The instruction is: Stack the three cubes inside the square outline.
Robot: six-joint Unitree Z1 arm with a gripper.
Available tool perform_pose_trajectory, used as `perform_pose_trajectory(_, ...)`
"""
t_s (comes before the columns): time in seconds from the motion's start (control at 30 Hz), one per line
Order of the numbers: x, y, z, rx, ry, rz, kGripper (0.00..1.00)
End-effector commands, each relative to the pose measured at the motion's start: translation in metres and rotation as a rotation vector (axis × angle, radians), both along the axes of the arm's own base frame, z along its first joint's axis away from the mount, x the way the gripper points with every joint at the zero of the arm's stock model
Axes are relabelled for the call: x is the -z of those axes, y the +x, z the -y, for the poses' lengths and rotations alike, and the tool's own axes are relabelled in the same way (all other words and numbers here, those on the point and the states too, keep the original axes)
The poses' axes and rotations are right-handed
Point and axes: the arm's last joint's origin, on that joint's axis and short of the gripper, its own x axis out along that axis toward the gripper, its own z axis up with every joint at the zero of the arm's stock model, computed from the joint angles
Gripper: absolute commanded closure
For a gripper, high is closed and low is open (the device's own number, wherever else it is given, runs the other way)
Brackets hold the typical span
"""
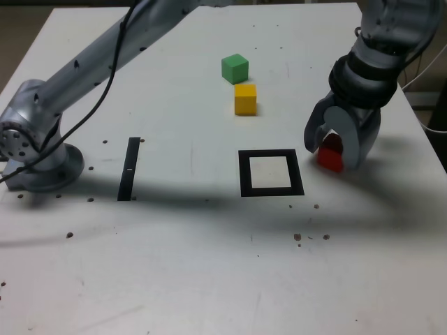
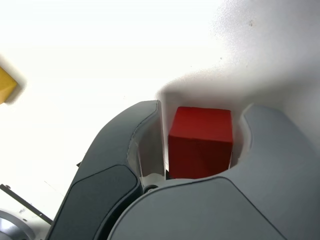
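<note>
Picking up the red block (image 2: 200, 150) between the jaws of the gripper (image 2: 205, 104); clenched or loose, cannot tell. Next, secure, then lift toward the nearby square outline (image 1: 271, 154).

The robot arm (image 1: 91, 82) is silvery grey, built of smooth, rounded parts. Its base (image 1: 47, 171) is a squat round metallic foot, under a bulbous joint housing (image 1: 29, 108). A long, straight tubular link has a thin black cable (image 1: 113, 70) outside it. The thick cylindrical wrist (image 1: 367, 73) wears dark bands between grey sections. The gripper (image 1: 334, 151) has broad, curved matte-grey jaws, one looking darker in the wrist view, with hollowed inner faces and fine dark seams outlining smooth panels.
</note>
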Motion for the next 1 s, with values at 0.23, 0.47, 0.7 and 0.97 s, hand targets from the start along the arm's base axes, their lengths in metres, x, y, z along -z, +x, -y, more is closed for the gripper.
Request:
perform_pose_trajectory(0.23, -0.005, -0.003, 0.001, -0.01, -0.002, 0.002, 0.58)
perform_pose_trajectory(0.47, -0.023, -0.022, -0.003, -0.104, 0.017, 0.016, 0.58)
perform_pose_trajectory(0.7, -0.048, -0.065, -0.007, -0.235, 0.028, 0.05, 0.58)
perform_pose_trajectory(0.97, -0.057, -0.102, -0.008, -0.377, -0.033, 0.07, 0.58)
